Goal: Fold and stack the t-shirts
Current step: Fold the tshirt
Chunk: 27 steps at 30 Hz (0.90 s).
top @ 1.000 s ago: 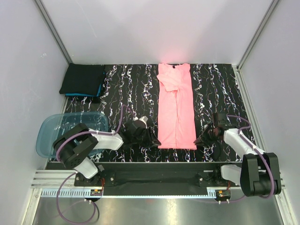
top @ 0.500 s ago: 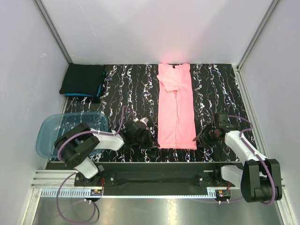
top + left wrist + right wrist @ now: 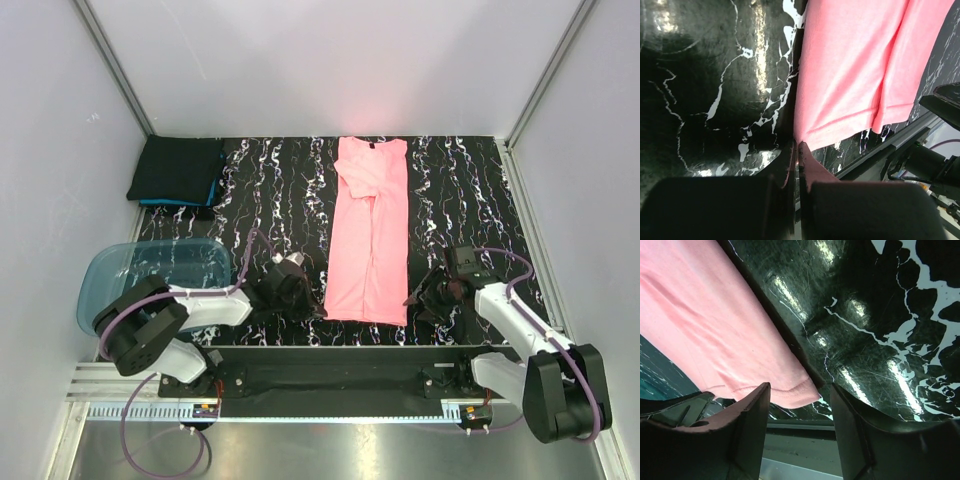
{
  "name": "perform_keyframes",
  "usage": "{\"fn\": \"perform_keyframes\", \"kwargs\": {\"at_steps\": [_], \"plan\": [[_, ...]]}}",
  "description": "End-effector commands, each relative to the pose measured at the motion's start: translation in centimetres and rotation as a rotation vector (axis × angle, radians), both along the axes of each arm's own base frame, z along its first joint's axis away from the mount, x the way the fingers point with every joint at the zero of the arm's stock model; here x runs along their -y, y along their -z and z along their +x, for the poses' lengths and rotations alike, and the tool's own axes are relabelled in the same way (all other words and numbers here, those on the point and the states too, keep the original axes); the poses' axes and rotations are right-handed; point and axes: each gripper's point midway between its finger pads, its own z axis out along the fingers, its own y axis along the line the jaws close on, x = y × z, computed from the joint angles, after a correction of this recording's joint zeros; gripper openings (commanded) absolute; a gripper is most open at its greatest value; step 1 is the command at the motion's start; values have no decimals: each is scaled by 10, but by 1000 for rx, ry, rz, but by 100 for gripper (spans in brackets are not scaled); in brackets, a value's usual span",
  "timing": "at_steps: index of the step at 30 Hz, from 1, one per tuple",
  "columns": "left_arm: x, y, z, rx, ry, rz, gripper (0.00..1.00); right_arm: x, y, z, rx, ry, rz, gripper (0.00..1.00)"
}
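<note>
A salmon-pink t-shirt (image 3: 370,235) lies as a long folded strip on the black marbled table (image 3: 270,190), its neck at the far edge. My left gripper (image 3: 312,305) is shut on the shirt's near left hem corner, as the left wrist view (image 3: 799,145) shows, with pink cloth (image 3: 850,65) running away from the jaws. My right gripper (image 3: 413,300) is open at the near right hem corner (image 3: 800,392), which lies between its fingers. A folded black t-shirt (image 3: 178,168) rests on a teal-blue one (image 3: 170,203) at the far left corner.
A translucent blue plastic tub (image 3: 150,275) sits at the near left, beside my left arm. The table's near edge and a metal rail (image 3: 330,375) run just behind both grippers. White walls enclose the table.
The shirt's near end has shifted left and toward the near edge, so the strip now lies slightly slanted. My left gripper drew back with the corner. My right gripper opened and hardly moved.
</note>
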Motion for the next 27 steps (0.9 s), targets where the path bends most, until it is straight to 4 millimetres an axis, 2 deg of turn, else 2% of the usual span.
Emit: {"fn": "perform_keyframes", "kwargs": {"at_steps": [1,5,7,10,16,24,27], "plan": [[-9,-2,3,37,-3,21,0,3,1,-1,2,20,-41,57],[-7,-3,4,35,15,16,0,-5,1,1,11,6,-25,54],[-5,-4,4,34,21,12,0,-14,10,-4,-15,10,14,53],[-4,-3,5,35,34,11,0,-16,21,-6,-30,10,9,52],[-4,-1,3,30,73,16,0,-19,20,-10,-29,23,-3,46],[-4,-4,5,38,74,-7,0,-24,19,-15,-27,-11,-33,26],[-4,-7,7,44,72,-11,0,-21,13,-19,-16,-14,-42,28]]}}
